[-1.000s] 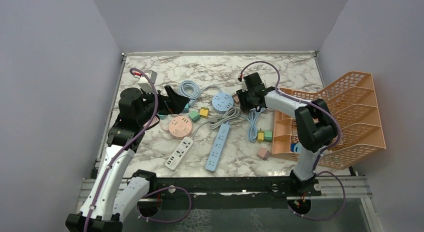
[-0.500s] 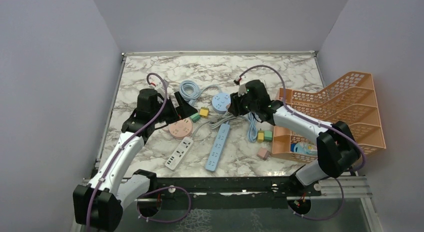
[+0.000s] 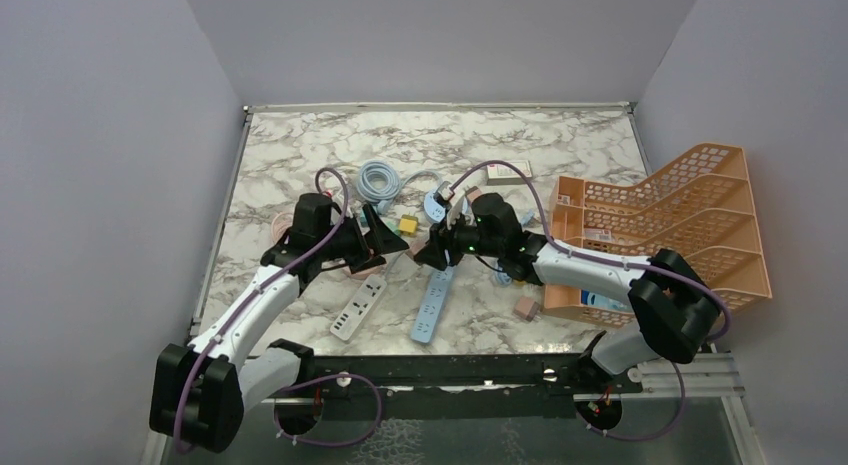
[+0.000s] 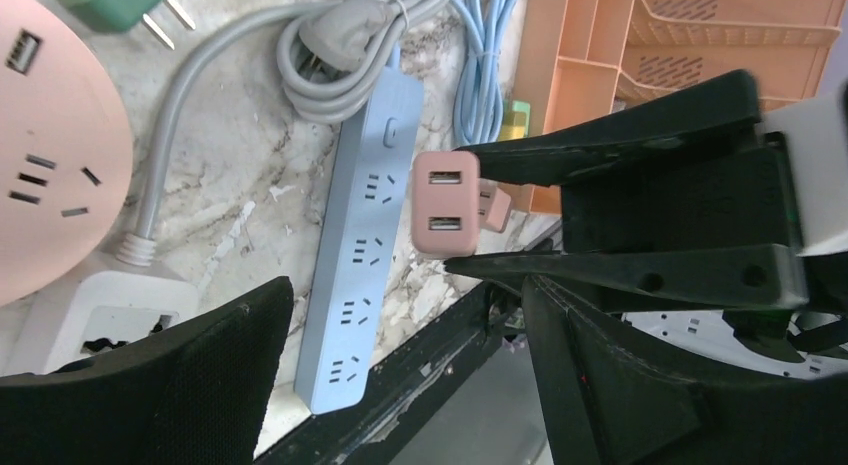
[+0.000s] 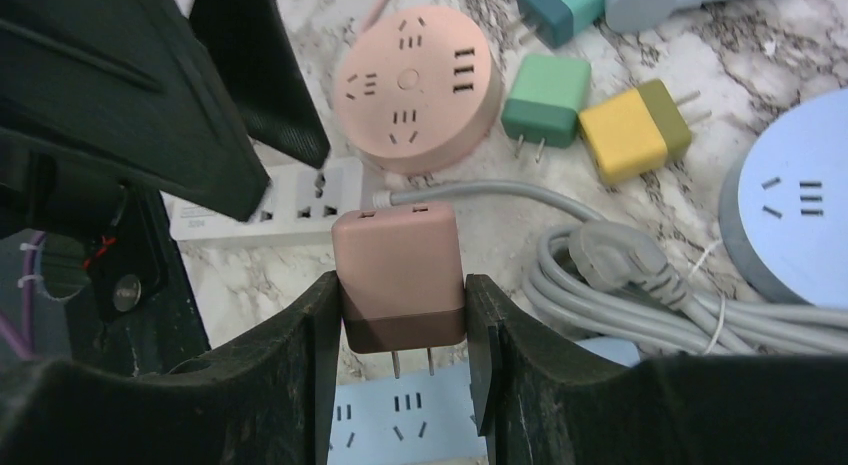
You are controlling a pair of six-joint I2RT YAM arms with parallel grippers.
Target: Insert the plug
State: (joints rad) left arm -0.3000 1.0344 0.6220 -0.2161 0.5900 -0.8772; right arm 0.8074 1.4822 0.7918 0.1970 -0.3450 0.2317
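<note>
At middle of counter (image 3: 300, 150), over blue strip (image 4: 362, 255): right gripper (image 5: 400, 290) clamps pink plug (image 5: 398, 255) by its sides, prongs down, not yet in slots. Left gripper (image 3: 385, 235) just beside it, jaws wide, holding nothing.

My worries:
- Prongs may miss slot pair; push would then scrape face or skid strip, which looks loose.
- Smooth plug may pivot in grip under load.
- Grippers close together; sideways correction risks clash.
- Grey cable (image 5: 600, 270) coiled at strip end could snag finger.
</note>
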